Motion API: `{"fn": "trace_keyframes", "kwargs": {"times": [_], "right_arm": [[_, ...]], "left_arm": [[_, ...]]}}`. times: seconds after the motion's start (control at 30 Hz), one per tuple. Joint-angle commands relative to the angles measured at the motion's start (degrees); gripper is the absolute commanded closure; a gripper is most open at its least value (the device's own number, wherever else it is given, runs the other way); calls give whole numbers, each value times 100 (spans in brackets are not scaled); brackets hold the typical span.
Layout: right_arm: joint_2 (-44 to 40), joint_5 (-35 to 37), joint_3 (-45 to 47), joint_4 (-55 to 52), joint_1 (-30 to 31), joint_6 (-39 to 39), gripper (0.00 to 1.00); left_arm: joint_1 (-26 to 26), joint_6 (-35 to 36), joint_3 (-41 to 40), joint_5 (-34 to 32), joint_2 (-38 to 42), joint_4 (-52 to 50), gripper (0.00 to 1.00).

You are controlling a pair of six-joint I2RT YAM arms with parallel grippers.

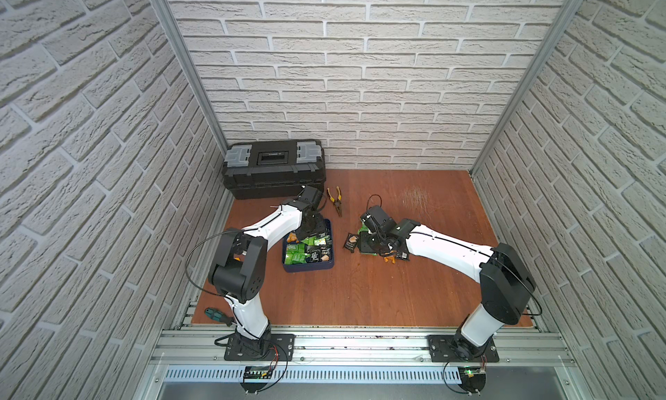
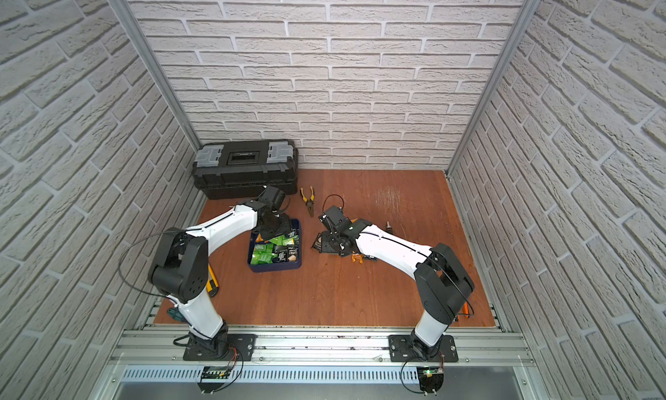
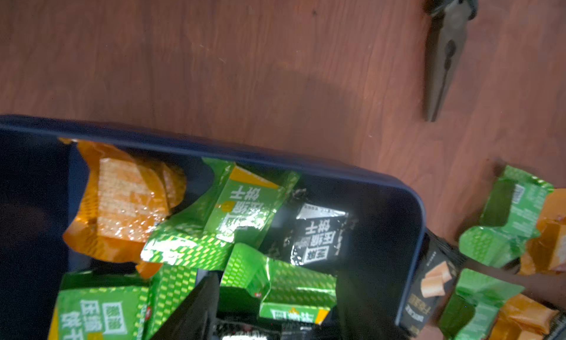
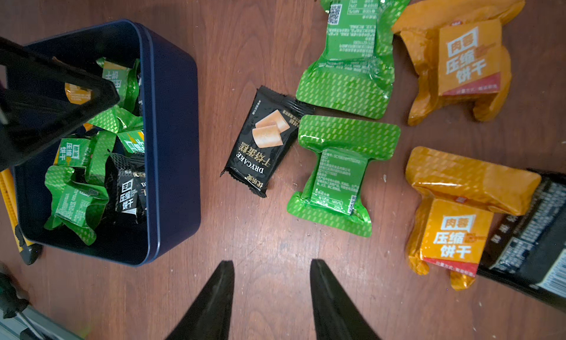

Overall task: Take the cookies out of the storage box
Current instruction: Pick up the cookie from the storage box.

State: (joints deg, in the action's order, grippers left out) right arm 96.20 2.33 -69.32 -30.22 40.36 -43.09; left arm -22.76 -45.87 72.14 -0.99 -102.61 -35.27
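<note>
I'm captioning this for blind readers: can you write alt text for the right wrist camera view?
Six crinkly foil cookie packets, two green, two orange and two black, lie on the brown wooden table beyond the right gripper, whose jaws stand open and empty. Beside them, the dark navy-blue plastic storage box holds more packets.

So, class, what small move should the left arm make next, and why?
Probably lower the left gripper into the storage box for a grab: it hangs right above, and many cookies lie inside, while only some are out on the table.
</note>
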Motion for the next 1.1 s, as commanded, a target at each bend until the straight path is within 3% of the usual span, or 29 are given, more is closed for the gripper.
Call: {"fn": "trace_keyframes", "kwargs": {"times": [0.0,0.17,0.3,0.53,1.07], "right_arm": [[-130,40,-48,69,25,34,54],[-146,33,2,86,30,35,54],[-106,-2,-37,103,25,46,54],[-125,39,-75,69,25,69,54],[-176,62,-44,-28,25,73,54]], "left_arm": [[27,14,310,-127,-123,-143,33],[26,-59,227,-561,-49,-313,37],[26,362,322,-683,-122,-299,40],[56,1402,609,-664,-535,-277,35],[131,1936,597,-571,-886,-180,42]]}}
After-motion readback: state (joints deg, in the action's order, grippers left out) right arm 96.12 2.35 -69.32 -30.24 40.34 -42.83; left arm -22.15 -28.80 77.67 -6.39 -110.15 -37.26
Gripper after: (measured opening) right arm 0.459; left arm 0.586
